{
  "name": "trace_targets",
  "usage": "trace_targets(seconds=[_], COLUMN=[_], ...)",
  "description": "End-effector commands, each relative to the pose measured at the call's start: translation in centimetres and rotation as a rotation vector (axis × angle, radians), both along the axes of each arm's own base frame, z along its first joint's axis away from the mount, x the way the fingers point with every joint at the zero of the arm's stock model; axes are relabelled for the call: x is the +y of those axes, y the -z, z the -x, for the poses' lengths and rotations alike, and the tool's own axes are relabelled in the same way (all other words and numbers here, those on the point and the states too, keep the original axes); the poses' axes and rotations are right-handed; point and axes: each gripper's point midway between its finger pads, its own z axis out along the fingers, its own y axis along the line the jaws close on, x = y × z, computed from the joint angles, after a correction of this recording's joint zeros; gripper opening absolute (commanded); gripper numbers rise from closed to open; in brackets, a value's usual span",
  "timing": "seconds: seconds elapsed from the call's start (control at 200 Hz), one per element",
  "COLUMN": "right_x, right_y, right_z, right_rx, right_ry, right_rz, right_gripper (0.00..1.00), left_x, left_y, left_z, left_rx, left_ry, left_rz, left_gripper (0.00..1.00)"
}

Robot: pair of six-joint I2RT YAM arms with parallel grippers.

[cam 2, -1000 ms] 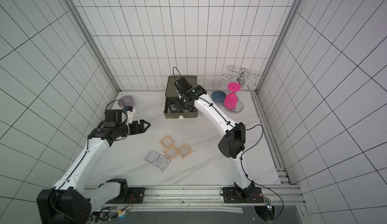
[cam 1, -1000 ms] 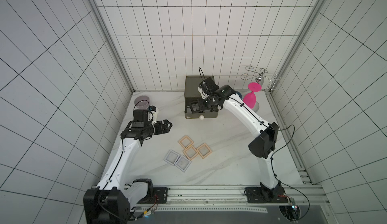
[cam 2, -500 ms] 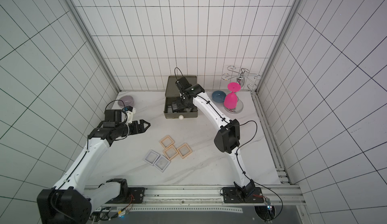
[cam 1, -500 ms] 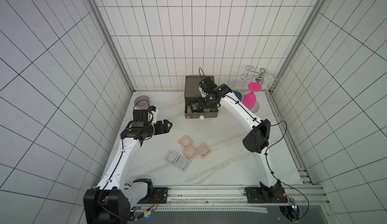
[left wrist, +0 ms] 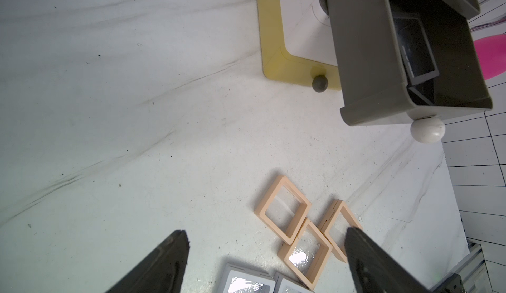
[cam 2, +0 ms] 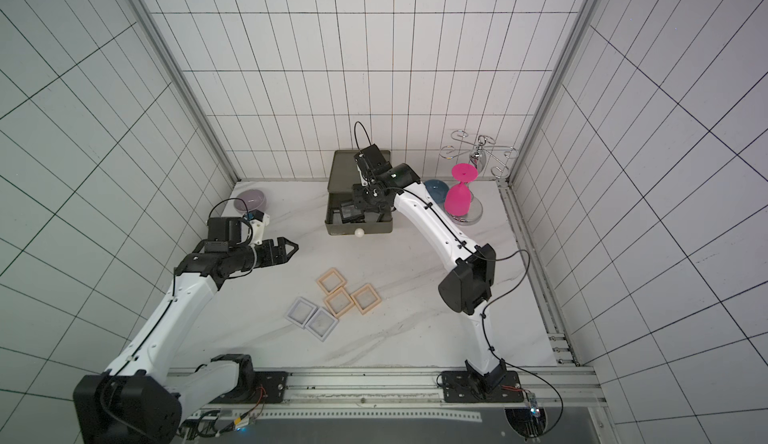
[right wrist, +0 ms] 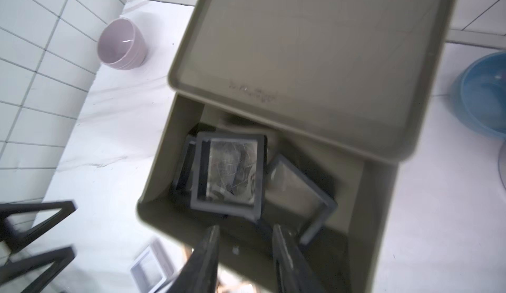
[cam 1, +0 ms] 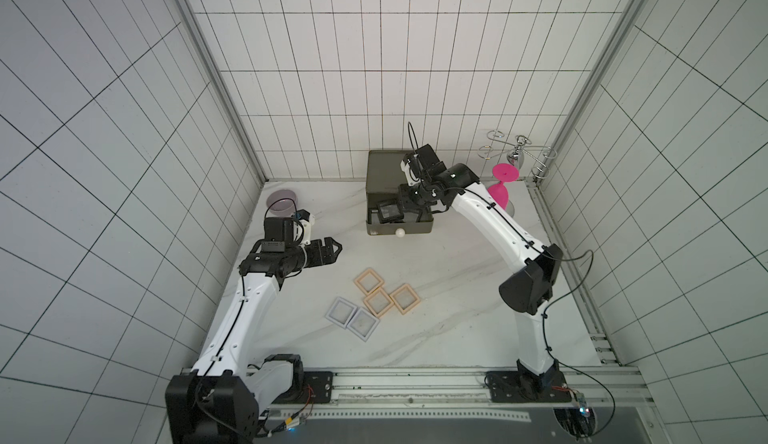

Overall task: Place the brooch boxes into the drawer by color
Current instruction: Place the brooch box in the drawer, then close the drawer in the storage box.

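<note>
Flanking drawer (cam 1: pixel 384 172): lilac bowl (cam 1: pixel 281 202), pink goblet (cam 1: pixel 500 190)

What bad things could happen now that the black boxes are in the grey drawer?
The black boxes lie crooked and stacked in the open grey drawer; one might stick up and jam it when it shuts. The peach boxes are bunched tight with the white boxes, so grabbing one could push its neighbours. The pink glass stands close to the right arm; a swing might tip it.
</note>
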Motion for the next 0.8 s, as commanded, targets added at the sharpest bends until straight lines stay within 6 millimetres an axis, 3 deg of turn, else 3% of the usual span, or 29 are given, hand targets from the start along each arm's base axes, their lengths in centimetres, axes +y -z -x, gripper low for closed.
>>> trace_targets(seconds=[0.0,0.08,0.17,0.295,0.43,0.61,0.795], right_x=[-0.9,-2.2,-4.3,-6.2,-6.5,-5.3,-4.0], right_y=[-3.4,-3.3,-1.6,2.8,6.7,8.9,10.0], right_z=[2.1,3.8,5.5,6.8,7.0,5.4,3.3], right_rx=[-0.065,-0.058,-0.041,0.035,0.090,0.105,0.110], right_ry=[-0.041,-0.043,-0.017,0.024,0.049,0.062,0.072], right_rz=[-0.145,-0.221,-0.254,-0.265,-0.246,-0.241,-0.230], right_gripper=[0.36,0.31,0.00,0.00,0.00,0.00,0.00], left_x=[0.2,0.2,0.3,0.4,0.3,0.4,0.4], left_y=[-0.5,-0.4,-0.4,-0.4,-0.4,-0.3,-0.4], left_z=[-0.3,-0.3,-0.3,-0.3,-0.3,-0.2,-0.2], left_rx=[-0.036,-0.033,-0.034,-0.037,-0.036,-0.036,-0.041], left_ry=[0.001,0.000,-0.004,-0.007,-0.005,-0.007,-0.006], left_rz=[-0.009,-0.009,-0.011,-0.010,-0.009,-0.010,-0.012], left_gripper=[0.93,0.93,0.93,0.93,0.93,0.93,0.93])
